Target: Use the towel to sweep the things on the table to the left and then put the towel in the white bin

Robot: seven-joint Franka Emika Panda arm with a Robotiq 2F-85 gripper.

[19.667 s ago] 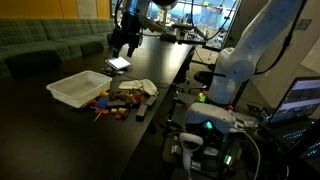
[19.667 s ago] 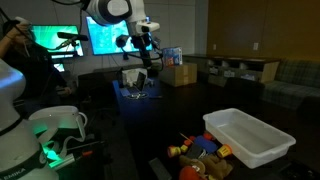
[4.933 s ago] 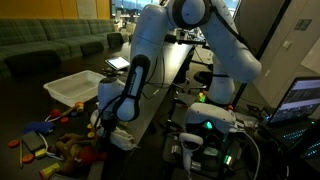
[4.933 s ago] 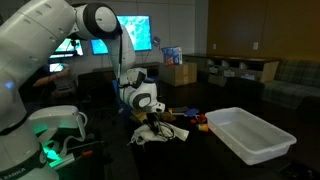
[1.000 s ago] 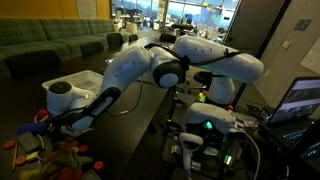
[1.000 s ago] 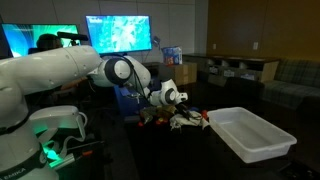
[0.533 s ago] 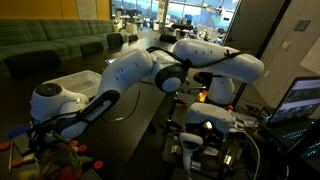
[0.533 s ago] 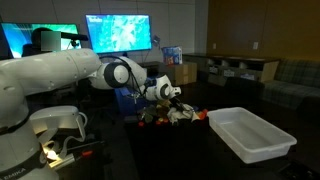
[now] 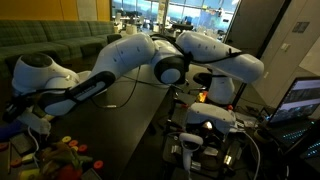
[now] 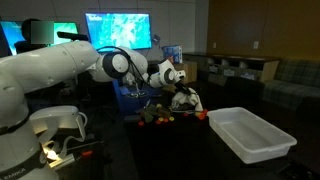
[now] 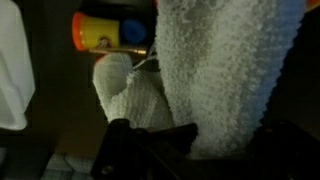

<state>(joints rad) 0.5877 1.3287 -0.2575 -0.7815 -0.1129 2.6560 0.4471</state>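
Note:
The white towel hangs from my gripper, whose jaws are shut on its upper edge. In an exterior view the gripper holds the towel lifted above the table, just over a pile of small coloured toys. The white bin stands on the table to the right of the towel, empty. In the wrist view an orange, yellow and blue toy lies beyond the towel, and a strip of the bin shows at the left edge.
The dark table carries scattered toys near its front corner. My outstretched arm hides the bin there. Cardboard boxes stand at the table's far end. Robot base and electronics sit beside the table.
My gripper has come down, moved sideways and shut on the towel. The toy pile stays where it was pushed.

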